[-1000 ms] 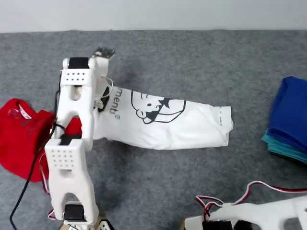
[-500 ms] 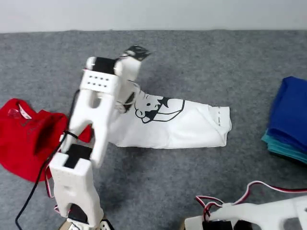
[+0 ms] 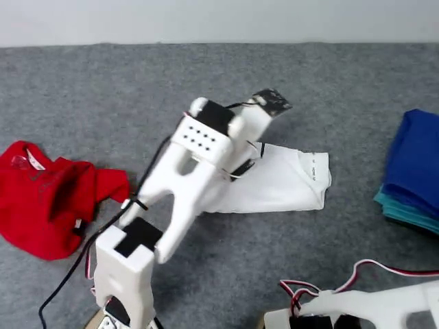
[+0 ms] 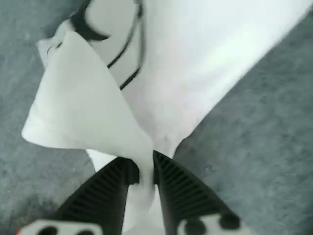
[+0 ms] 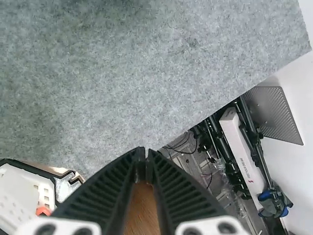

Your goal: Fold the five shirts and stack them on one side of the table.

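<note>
The white shirt (image 3: 291, 179) lies as a long folded band in the middle of the tabletop (image 3: 206, 82). One end of it is held up by the left fingers (image 4: 110, 193). These fingers are closed tight on the cloth. In the left wrist view a thin fold of white cloth is pinched between them, and the rest of the shirt (image 4: 205, 58) spreads away from them over the grey felt, with part of a black drawing on it.

In the high view the left arm (image 3: 199, 147) reaches across the white shirt and covers its left half. The right end lies flat on the felt.

To the left of the white shirt, well apart, a red shirt (image 3: 41, 195) lies crumpled and not folded. To the right of the white shirt, at the edge of the view, a folded blue shirt (image 3: 415, 157) lies on a teal shirt (image 3: 401, 211) as a stack.

The right arm (image 3: 357, 308) is low, in front of the white shirt and to its right, with red and white wires on it. The right fingers (image 5: 117, 183) are closed against each other, touching. They point at grey felt near the edge of the tabletop, away from the white shirt.
</note>
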